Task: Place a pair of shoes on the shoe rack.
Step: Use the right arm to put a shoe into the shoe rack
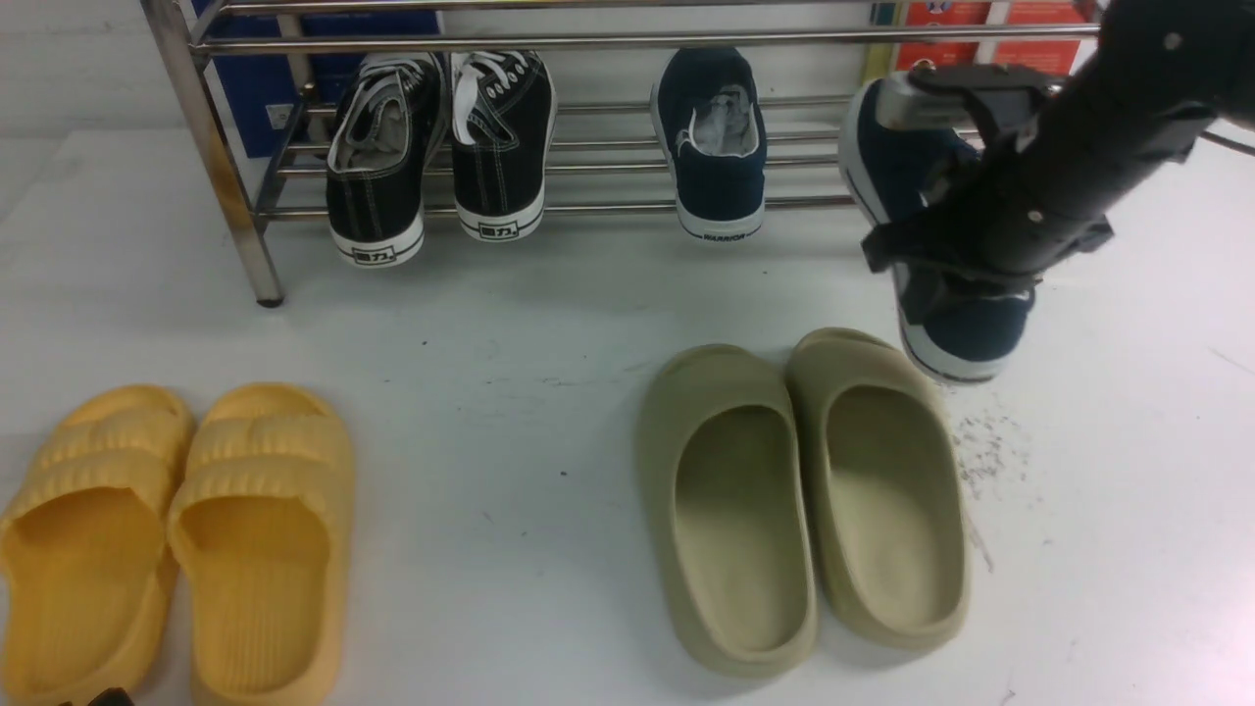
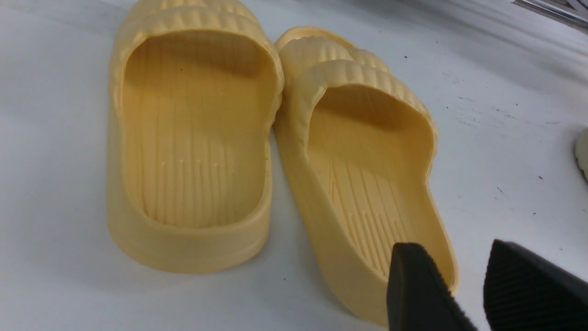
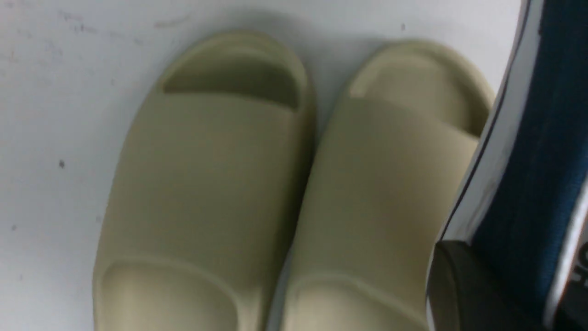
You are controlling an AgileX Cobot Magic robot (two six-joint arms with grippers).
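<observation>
Olive slides lie just beside the held navy shoe, before the rack.

Eight shoes show in all, making four pairs: two navy-blue slip-on sneakers, two black lace-up sneakers, two olive-green slides and two yellow slides. There is one steel shoe rack. One robot arm appears in the front view.
</observation>
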